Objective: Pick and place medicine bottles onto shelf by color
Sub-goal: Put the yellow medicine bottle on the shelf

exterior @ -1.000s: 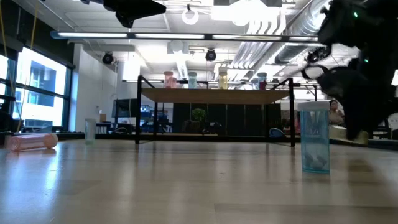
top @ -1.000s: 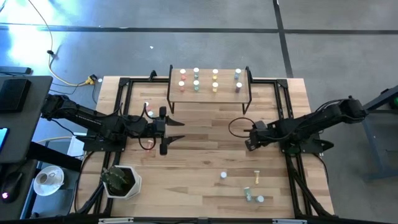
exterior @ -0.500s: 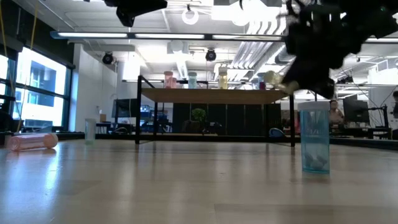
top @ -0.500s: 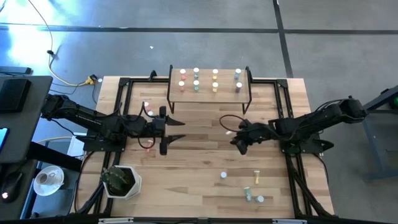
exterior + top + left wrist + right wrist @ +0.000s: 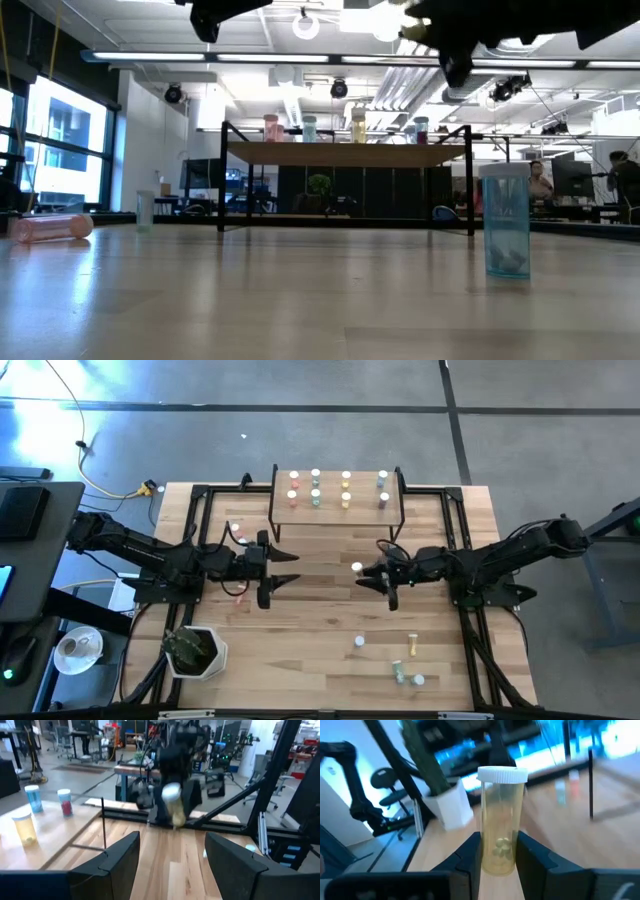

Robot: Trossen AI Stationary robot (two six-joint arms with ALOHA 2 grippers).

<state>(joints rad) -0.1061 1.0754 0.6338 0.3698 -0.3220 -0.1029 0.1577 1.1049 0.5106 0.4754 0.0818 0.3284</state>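
My right gripper (image 5: 368, 572) hangs above the table's middle, right of centre, shut on a yellow medicine bottle (image 5: 502, 820) with a white cap. The left wrist view shows this bottle (image 5: 173, 803) from straight ahead. Facing it from the left, my left gripper (image 5: 281, 567) is open and holds nothing. The shelf (image 5: 337, 508) stands at the far edge on thin black legs, with several bottles in rows by colour on its board. More medicine bottles (image 5: 359, 643) stand or lie on the near right tabletop. My right gripper pinches the yellow bottle's lower body (image 5: 501, 851) between its two fingers (image 5: 470, 854). The fingers come level from the table's right side and lie across the bottle. The bottle stands upright with its cap on top, lifted clear of the table.
A white pot with a green plant (image 5: 195, 650) stands at the near left corner. In the low view a blue bottle (image 5: 505, 220) stands upright and a pink one (image 5: 50, 228) lies on its side. Black frame rails run along the table's left and right sides.
My right gripper has risen from the tabletop and moved toward the table's left, tipping from pointing down to level and rolling. The yellow bottle has come up with it, clear of the table, and now stands upright. My left gripper has stayed in place.
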